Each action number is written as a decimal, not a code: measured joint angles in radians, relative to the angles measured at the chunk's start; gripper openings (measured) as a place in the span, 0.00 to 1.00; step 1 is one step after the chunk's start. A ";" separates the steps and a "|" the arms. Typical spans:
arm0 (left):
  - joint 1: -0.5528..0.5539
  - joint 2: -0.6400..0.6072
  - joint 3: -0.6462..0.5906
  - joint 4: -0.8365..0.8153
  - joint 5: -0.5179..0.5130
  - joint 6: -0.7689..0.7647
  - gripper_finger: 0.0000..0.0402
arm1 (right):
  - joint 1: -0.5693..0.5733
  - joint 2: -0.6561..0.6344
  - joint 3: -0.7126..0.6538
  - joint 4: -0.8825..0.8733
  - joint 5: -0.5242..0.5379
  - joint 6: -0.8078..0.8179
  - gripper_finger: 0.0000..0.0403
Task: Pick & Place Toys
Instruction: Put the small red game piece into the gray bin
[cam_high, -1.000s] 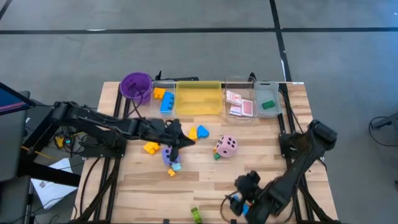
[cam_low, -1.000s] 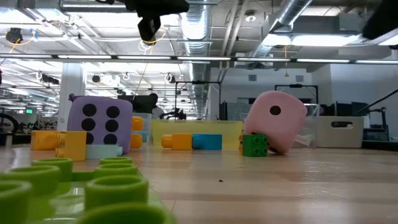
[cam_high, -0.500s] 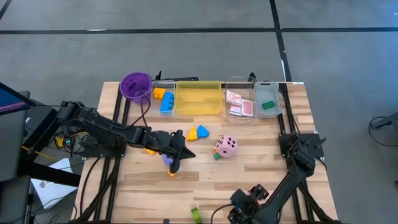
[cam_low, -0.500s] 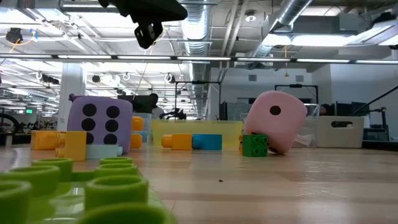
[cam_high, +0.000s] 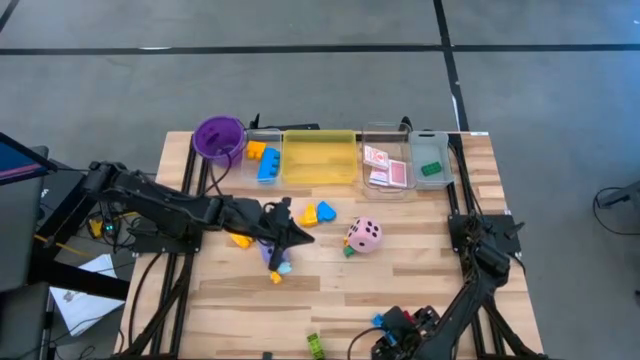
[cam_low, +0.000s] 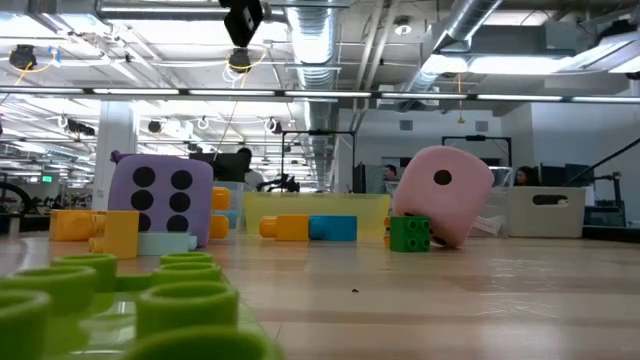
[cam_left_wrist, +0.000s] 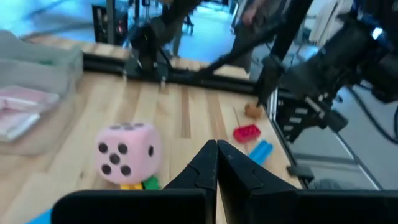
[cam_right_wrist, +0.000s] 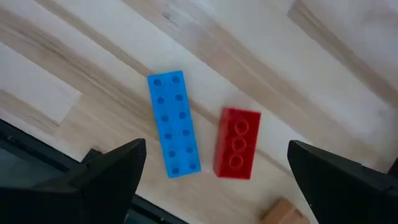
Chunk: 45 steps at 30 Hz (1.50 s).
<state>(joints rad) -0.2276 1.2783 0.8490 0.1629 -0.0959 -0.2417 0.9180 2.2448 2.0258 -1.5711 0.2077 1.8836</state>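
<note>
Toys: blue block (cam_right_wrist: 174, 124) beside red block (cam_right_wrist: 237, 143) between spread fingers (cam_right_wrist: 115, 168)

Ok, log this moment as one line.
left gripper: shut, empty, above purple die | right gripper: open over blue block, red block

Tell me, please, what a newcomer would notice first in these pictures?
Probably the big pink dotted die at mid-table, tilted against a small green block, and the purple dotted die nearby under the left gripper. Next, the right gripper hangs open over a long blue brick and a red brick at the table's near edge.
</note>
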 joint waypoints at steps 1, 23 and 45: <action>0.005 -0.013 0.000 0.002 0.000 0.000 0.00 | 0.007 0.000 0.000 0.000 -0.001 0.020 0.95; 0.004 -0.061 0.000 -0.088 0.000 -0.009 0.00 | 0.017 0.000 -0.166 0.076 -0.122 0.012 0.89; 0.004 -0.061 0.000 -0.088 0.000 -0.010 0.00 | -0.013 -0.001 -0.282 0.214 -0.190 0.017 0.80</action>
<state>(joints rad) -0.2234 1.2175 0.8490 0.0746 -0.0959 -0.2516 0.9054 2.2440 1.7436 -1.3575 0.0181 1.9008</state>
